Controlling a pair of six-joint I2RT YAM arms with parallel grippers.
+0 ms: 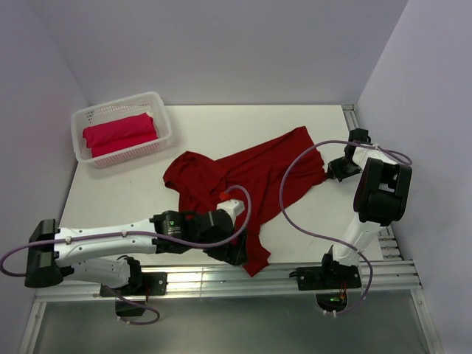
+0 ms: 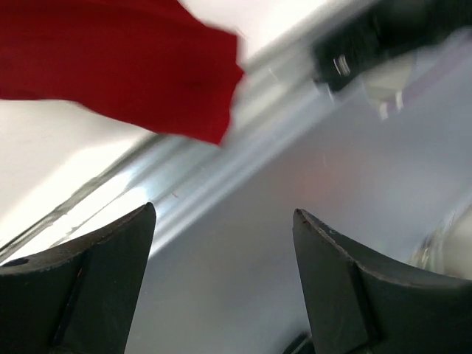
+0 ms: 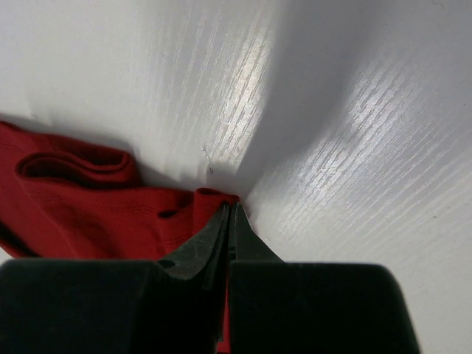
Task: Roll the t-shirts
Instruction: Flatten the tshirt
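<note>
The dark crimson t-shirt [image 1: 254,173] lies crumpled and spread on the white table [image 1: 221,125]. My left gripper [image 1: 236,252] hovers at its near corner by the table's front edge. In the left wrist view the gripper [image 2: 225,221] is open and empty, and the shirt's corner [image 2: 133,66] shows above it. My right gripper [image 1: 341,168] sits at the shirt's right edge. In the right wrist view it [image 3: 230,210] is shut, with a fold of the shirt [image 3: 96,214] pinched between its fingers. The pinkish-red t-shirt [image 1: 119,133] lies rolled in the basket.
The white perforated basket [image 1: 158,99] stands at the table's back left corner. An aluminium rail [image 1: 221,280] runs along the front edge, and it also shows in the left wrist view [image 2: 184,177]. Grey walls close in the back and both sides.
</note>
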